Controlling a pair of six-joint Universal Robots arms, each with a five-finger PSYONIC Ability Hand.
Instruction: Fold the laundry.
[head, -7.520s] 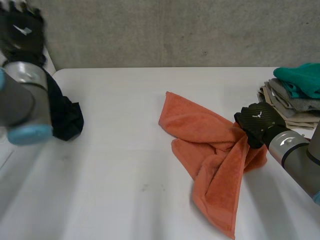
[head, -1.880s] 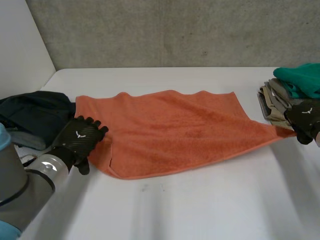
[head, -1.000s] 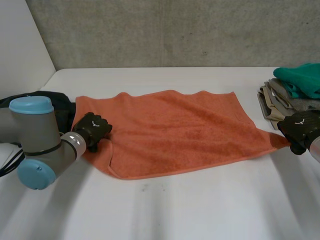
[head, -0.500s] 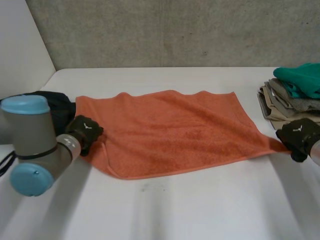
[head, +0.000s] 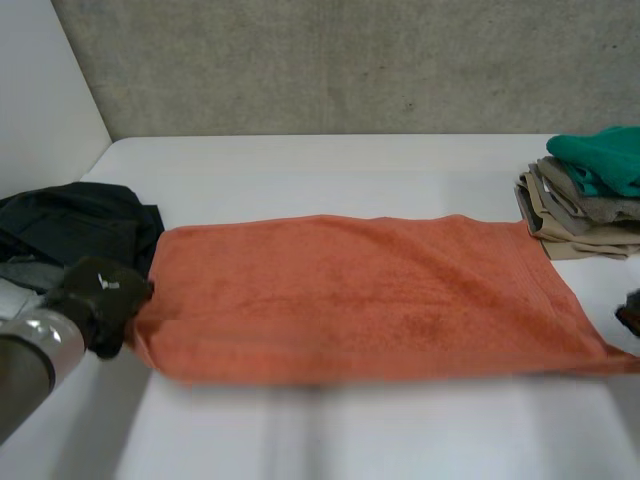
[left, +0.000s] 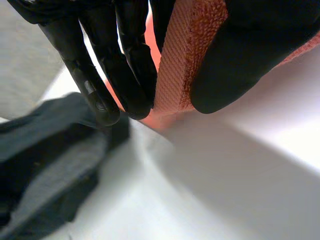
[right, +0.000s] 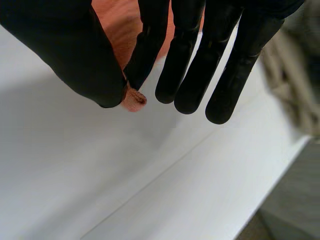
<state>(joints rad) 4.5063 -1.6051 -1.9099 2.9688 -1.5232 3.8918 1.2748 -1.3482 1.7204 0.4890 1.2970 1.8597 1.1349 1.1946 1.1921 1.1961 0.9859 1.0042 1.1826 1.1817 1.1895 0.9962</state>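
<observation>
Head view: the towel (head: 360, 295) is spread wide open across the table (head: 330, 165), one layer, pulled straight between the two hands. The left hand (head: 100, 298) has the near left corner, and the right hand (head: 631, 312) is way over at the near right corner. A dark pile (head: 70, 225) sits right beside the towel's left edge, and a stack (head: 585, 195) of folded stuff is just off its far right corner.

Left wrist view: the left hand (left: 240, 55) is clamped on the towel's hem, with the thumb on one side and the fingers (left: 127, 65) on the other. The edge stands up between them, so that's a firm pinch. The dark pile is close by, past the fingertips.

Right wrist view: the right hand (right: 75, 55) nips just the tip of the corner between the thumb and one finger. The other fingers hang straight beside it, touching nothing. Not much cloth in that pinch, honestly.

My read is that the spreading-out step is basically done and the first fold hasn't started, since there's no crease anywhere. The next move probably calls for both hands to keep their pinches and carry the near corners up and over to the far edge together, so the corners land square. The right hand's tiny grip looks like the one that could slip. The left hand also needs to stay clear of the dark pile so it doesn't snag.
</observation>
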